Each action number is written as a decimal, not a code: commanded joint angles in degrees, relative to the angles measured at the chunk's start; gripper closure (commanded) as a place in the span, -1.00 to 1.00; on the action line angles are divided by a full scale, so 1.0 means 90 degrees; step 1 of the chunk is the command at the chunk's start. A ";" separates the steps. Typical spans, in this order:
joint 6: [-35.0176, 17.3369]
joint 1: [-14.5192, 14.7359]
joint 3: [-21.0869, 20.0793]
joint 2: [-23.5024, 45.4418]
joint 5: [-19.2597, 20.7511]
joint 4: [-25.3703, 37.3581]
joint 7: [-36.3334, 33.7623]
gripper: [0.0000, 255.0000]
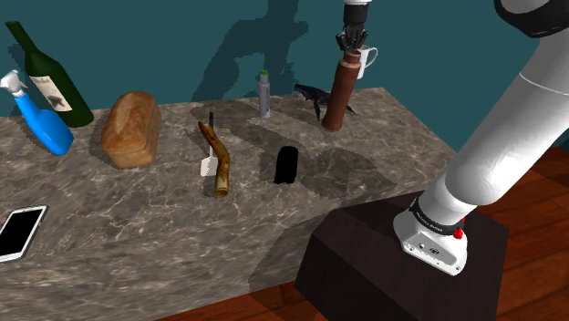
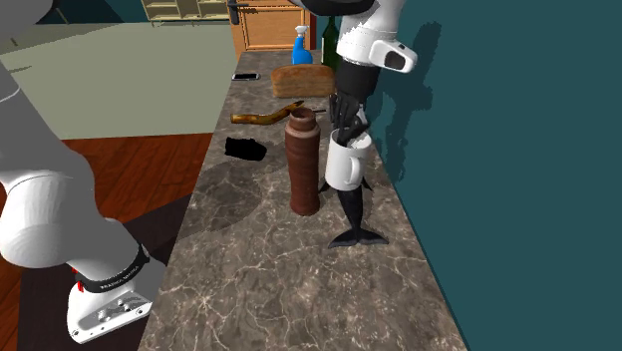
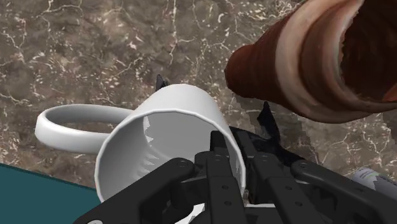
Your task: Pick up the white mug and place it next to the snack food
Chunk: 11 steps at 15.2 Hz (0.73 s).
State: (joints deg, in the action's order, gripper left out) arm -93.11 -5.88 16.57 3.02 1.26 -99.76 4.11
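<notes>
A white mug hangs in the air above the table's back edge by the teal wall, tilted slightly. My gripper is shut on its rim from above, one finger inside and one outside. In the wrist view the mug shows its open mouth and handle, with the gripper clasping the rim. In the second exterior view the mug floats under the gripper, just beside a tall brown ribbed bottle. The brown loaf-shaped snack food lies far off toward the shoulder view's left.
The brown bottle and a dark whale-like figure stand right by the mug. A grey small bottle, curved wooden stick, black object, green wine bottle, blue spray bottle and phone share the marble table.
</notes>
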 commanded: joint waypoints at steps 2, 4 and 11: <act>0.0046 0.0231 -0.0212 -0.0025 -0.0056 0.0009 -0.0443 1.00; 0.0064 0.0382 -0.0350 0.0010 -0.0107 0.0056 -0.0726 1.00; 0.0161 0.0893 -0.0815 0.0326 -0.0299 0.0466 -0.1681 1.00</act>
State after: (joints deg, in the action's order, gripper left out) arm -91.42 1.26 10.04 5.26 -1.09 -96.02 -9.31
